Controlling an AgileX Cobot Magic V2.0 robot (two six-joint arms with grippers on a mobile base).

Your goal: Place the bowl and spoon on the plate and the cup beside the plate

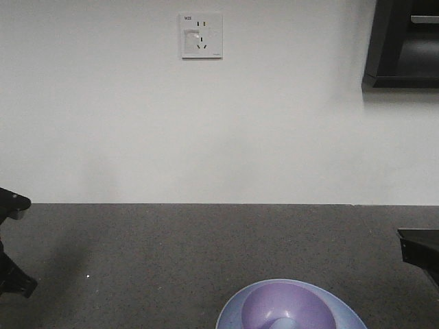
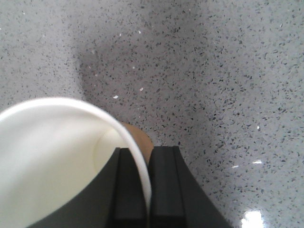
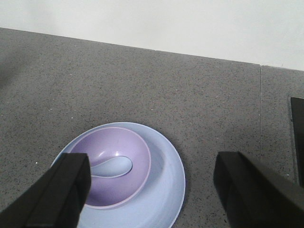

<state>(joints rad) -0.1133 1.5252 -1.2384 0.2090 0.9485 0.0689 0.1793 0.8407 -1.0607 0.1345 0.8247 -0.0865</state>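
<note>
Judging from how things lie, you have most of the arrangement done: the small shallow lilac plastic bowl (image 3: 114, 164) sits on the wider round pale blue plate (image 3: 164, 190), set toward the plate's left side as the right wrist view shows it, and the small pale blue-white soup spoon (image 3: 111, 167) lies inside the bowl with its scoop resting on the bowl's floor. In the front view the plate and bowl lie at the counter's near edge, a little right of the middle.

What you have left is the cup. The left gripper (image 2: 148, 190) is clamped on the handleless paper-like cup (image 2: 52, 156), cream-white inside and brown outside, with 1 finger inside the rim and 1 outside against the wall. Below it you see only bare speckled grey counter (image 2: 228, 71); whether the cup is resting on that surface or held above it, you cannot tell. No plate shows in the left wrist view, so the cup looks not yet placed beside it.

The right gripper (image 3: 152, 190) hangs back from the plate with its fingers wide apart, holding nothing
</note>
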